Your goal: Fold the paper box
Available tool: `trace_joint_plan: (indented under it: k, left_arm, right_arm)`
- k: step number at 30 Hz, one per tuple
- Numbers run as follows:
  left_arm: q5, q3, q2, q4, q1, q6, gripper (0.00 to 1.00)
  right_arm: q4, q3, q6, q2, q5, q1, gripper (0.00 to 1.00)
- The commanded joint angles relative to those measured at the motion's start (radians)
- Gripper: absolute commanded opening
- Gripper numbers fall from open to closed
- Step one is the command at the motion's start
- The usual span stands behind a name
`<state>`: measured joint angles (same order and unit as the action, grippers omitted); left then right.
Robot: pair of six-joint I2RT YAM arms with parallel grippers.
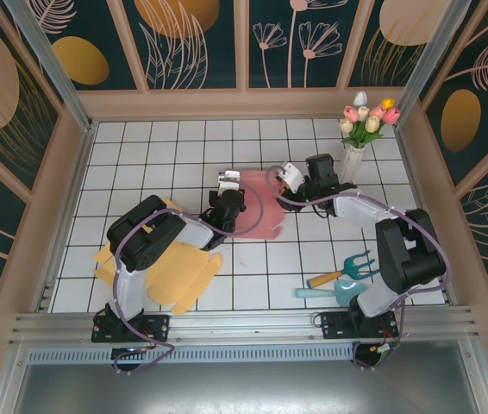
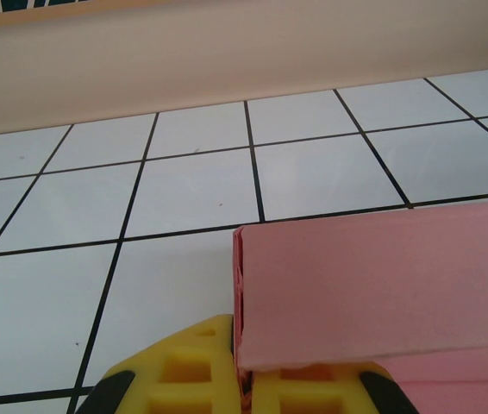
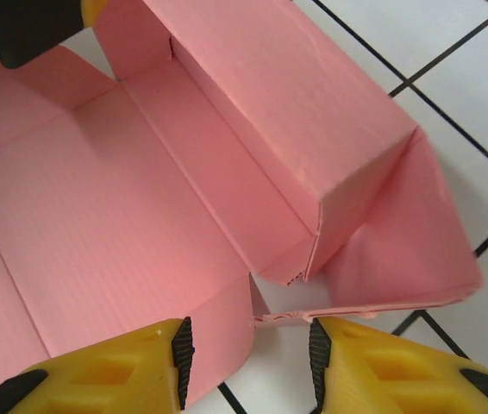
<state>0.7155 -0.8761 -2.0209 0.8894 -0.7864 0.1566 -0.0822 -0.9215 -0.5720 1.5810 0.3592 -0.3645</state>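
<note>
Both arms bolted at near edge of table [image 1: 140, 147], elbows bent, forearms converging toward mid-table. Left gripper [image 2: 244, 384]: yellow fingers [image 2: 171, 379] nearly together, pinching paper box [image 2: 373, 293] wall. Right gripper [image 3: 248, 354]: jaws apart, angled downward.

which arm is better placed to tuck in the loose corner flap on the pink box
Right, probably: the right fingers are open just beside that flap, while the left fingers sit pinched on a wall at the other side of the pink box, steadying it.
</note>
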Motion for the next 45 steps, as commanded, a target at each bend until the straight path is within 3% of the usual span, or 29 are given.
trace_joint_plan:
  k: [1,11,19,26,45]
  left_arm:
    - [-0.029,-0.004,-0.038,-0.080,-0.003,-0.035,0.00]
    - [-0.031,-0.003,-0.037,-0.079,-0.003,-0.035,0.00]
    - [-0.026,-0.010,-0.041,-0.087,-0.002,-0.034,0.00]
    - [-0.022,-0.014,-0.044,-0.089,-0.003,-0.034,0.00]
    - [-0.032,-0.009,-0.042,-0.086,-0.004,-0.038,0.00]
  right_arm:
    - [-0.125,-0.058,-0.063,-0.069,-0.034,0.012,0.45]
    - [-0.056,0.030,-0.250,-0.213,-0.054,0.138,0.52]
    - [-0.021,0.026,-0.403,-0.108,-0.104,0.226,0.54]
    - [0.083,0.002,-0.436,0.001,0.046,0.213,0.53]
    - [0.136,-0.089,-0.447,0.162,0.071,0.148,0.53]
